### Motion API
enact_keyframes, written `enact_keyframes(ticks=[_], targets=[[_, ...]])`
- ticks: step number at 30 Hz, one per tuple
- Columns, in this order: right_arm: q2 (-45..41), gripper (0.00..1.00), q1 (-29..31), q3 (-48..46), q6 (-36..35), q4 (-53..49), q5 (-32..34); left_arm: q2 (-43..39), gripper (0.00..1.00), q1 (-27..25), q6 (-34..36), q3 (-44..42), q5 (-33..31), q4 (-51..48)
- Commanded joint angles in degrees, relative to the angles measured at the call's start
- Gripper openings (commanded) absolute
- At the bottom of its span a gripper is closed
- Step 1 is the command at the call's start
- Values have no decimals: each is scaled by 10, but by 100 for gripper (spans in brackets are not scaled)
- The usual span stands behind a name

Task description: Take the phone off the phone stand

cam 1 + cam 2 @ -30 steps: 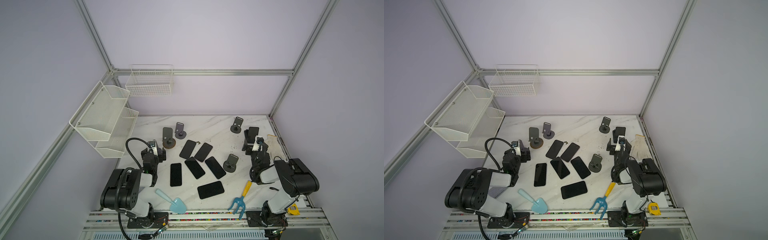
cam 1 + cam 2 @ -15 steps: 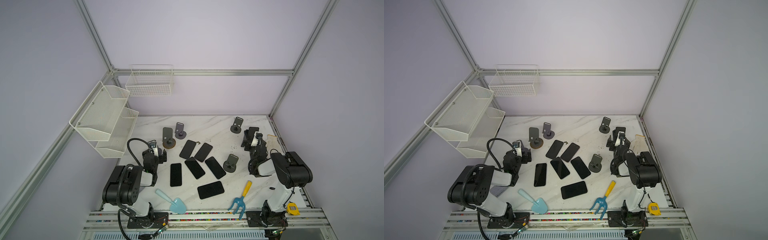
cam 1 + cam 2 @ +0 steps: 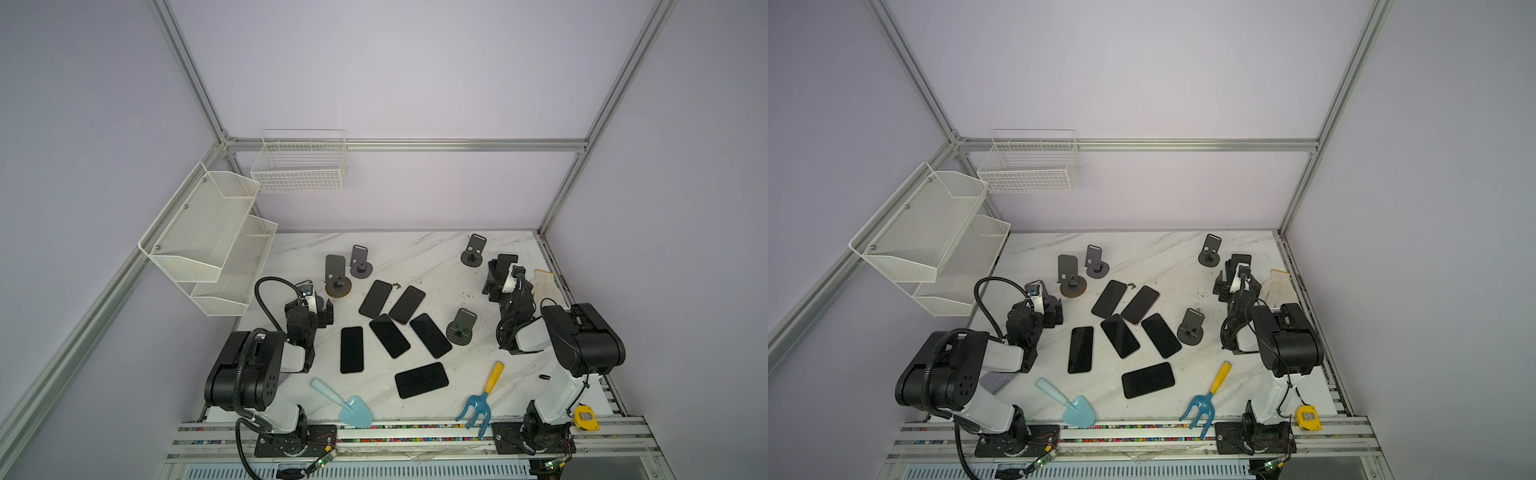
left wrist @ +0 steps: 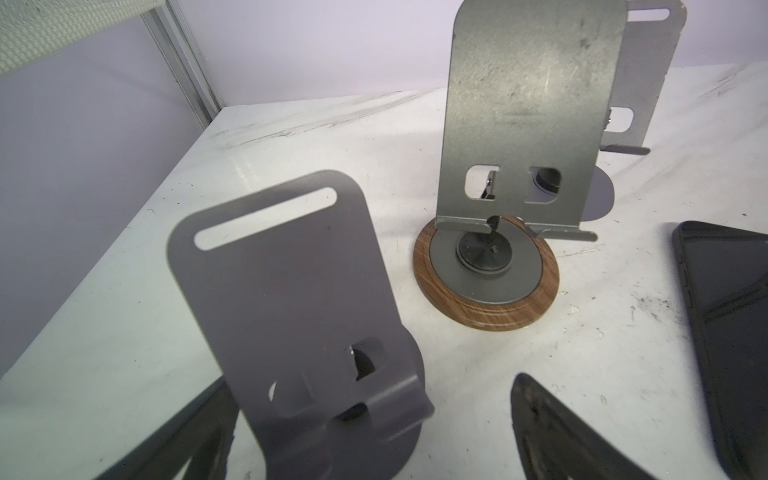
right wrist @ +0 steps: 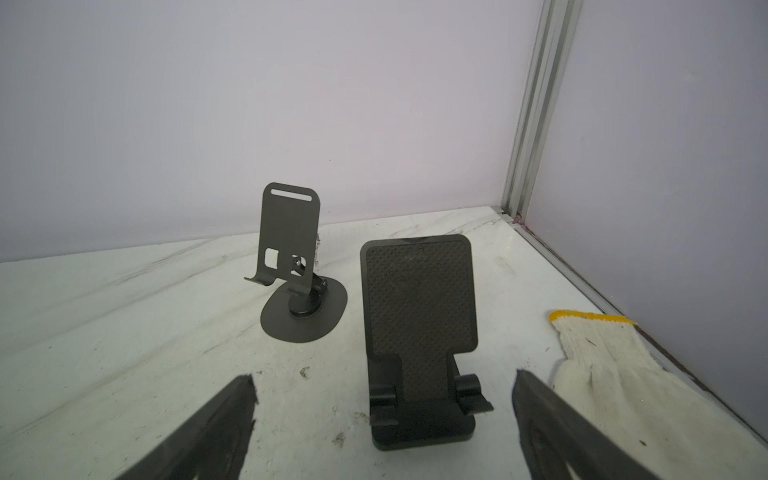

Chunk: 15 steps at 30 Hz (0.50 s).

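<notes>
Several black phones lie flat on the white marble table in both top views; none rests on a stand. My left gripper is open around an empty grey phone stand, and a wood-based stand rises just beyond it. In a top view the left gripper sits at the table's left. My right gripper is open, its fingers on either side of an empty black textured stand. In a top view this gripper sits at the right, by the black stand.
More empty stands are at the back, back right and centre right. A white glove lies by the right wall. A blue trowel, a blue rake and a yellow tape measure lie at the front. White shelves hang on the left.
The right arm has pushed its gripper toward the back, up to the black stand. The left gripper has crept slightly forward. Both stay open.
</notes>
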Motion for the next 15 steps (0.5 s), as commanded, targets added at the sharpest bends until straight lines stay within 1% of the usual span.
enact_keyframes(ticks=[1, 15], targets=[[-5, 98, -2, 0, 4, -1, 6, -7, 100, 5, -5, 35, -3, 17], [-6, 97, -2, 0, 4, -2, 6, -7, 99, 4, -5, 34, -6, 18]])
